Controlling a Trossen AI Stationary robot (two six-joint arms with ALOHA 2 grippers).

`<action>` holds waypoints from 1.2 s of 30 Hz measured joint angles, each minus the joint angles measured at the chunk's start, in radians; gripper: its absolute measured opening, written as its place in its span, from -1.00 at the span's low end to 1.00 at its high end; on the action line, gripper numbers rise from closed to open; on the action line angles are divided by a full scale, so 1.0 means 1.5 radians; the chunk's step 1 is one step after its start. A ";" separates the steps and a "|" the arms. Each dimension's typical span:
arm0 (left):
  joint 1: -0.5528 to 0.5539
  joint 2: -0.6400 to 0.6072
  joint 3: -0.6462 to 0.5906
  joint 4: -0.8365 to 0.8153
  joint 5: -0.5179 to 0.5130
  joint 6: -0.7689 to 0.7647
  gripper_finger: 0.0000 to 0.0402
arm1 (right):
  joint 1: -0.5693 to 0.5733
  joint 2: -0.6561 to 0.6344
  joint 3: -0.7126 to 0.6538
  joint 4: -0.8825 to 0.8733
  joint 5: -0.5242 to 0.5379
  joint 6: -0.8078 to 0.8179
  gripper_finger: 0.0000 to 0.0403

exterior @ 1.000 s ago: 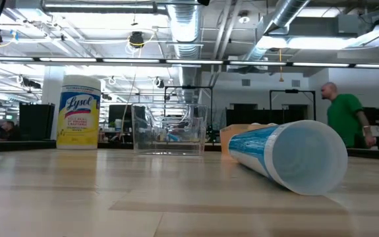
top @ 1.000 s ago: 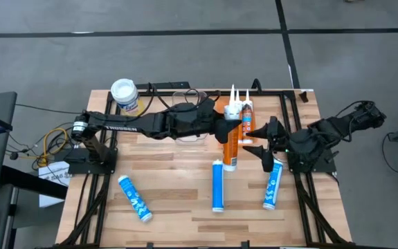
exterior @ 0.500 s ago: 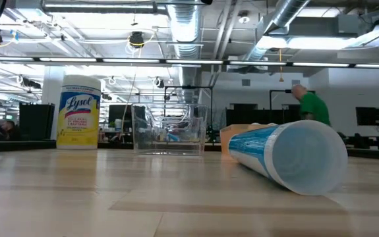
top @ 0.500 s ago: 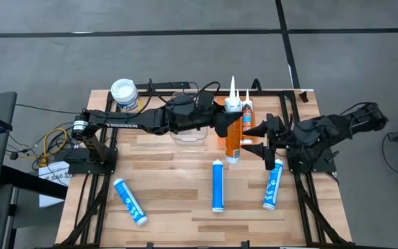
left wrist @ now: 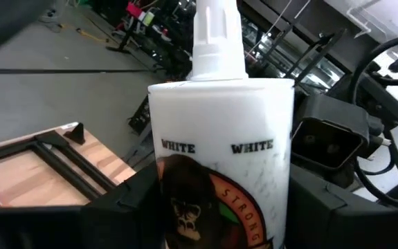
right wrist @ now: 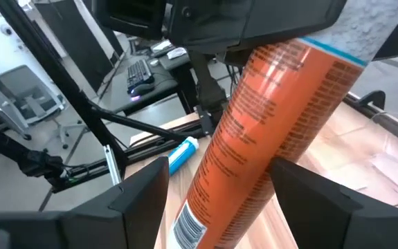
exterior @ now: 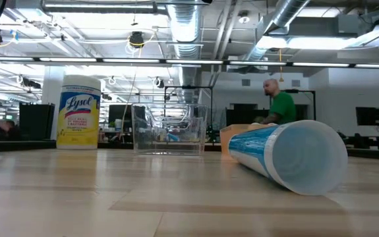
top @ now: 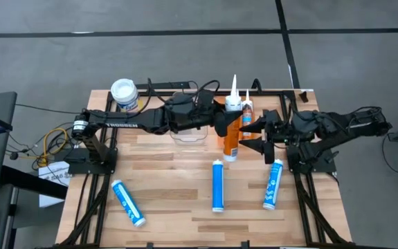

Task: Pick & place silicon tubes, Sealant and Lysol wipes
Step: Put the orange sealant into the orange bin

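My left gripper (top: 221, 126) is shut on an orange sealant tube (top: 231, 142) with a white top and nozzle, above the table's middle. The tube also shows in the left wrist view (left wrist: 221, 138) and the right wrist view (right wrist: 254, 138). My right gripper (top: 256, 135) is open, level, with a finger on either side of the tube's orange body. The Lysol wipes (top: 124, 95) stand at the far left and also show in the low view (exterior: 78, 112). Three blue tubes (top: 128, 203) (top: 217, 185) (top: 273, 183) lie on their sides on the table. My left gripper pinches the tube's upper body (left wrist: 167, 200), just below its white shoulder, between its two fingers. The fingers come level from the table's left and lie across the tube. The tube stands tilted, nozzle up, its lower end hanging below the fingers.
A clear plastic bin (top: 188, 133) sits under my left arm and shows in the low view (exterior: 169, 130). A small orange tube (top: 246, 114) stands at the far side behind the held one. A person (exterior: 278, 105) walks in the room beyond the table.
My left gripper has carried the orange tube up and a little toward the far edge, tipping it more upright. My right gripper has moved toward the table's left, up to the tube. The left blue tube has rolled a little toward the near left.
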 joint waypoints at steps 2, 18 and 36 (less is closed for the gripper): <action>0.000 0.000 0.000 0.009 0.000 0.001 -0.02 | -0.010 0.000 0.000 0.009 -0.015 0.000 0.24; -0.002 0.001 0.001 0.038 0.032 -0.017 -0.02 | -0.072 0.001 0.000 0.019 -0.033 -0.026 0.24; 0.001 0.001 0.001 0.047 0.027 0.000 -0.03 | -0.113 0.015 0.001 0.034 -0.080 -0.054 0.24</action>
